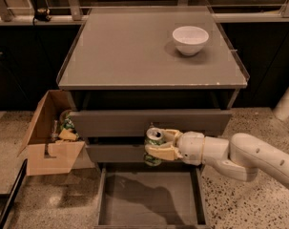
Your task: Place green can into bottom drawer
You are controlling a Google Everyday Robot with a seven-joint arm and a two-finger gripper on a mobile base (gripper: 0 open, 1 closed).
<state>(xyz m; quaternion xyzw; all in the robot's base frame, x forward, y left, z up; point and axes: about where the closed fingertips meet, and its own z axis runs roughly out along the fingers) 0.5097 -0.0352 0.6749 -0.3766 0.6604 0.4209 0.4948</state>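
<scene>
The small green patterned drink can [153,147] is held upright, silver top upward, clamped by the pale two-finger gripper [156,145] above the far edge of the open grey bottom drawer [149,202].

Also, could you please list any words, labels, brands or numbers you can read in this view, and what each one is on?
No text can be read here.
The green can, held by the gripper above the open bottom drawer: patterned, but any print is too blurred to read.
The items in the cardboard box: too small to read.
The white bowl: no markings seen.
</scene>
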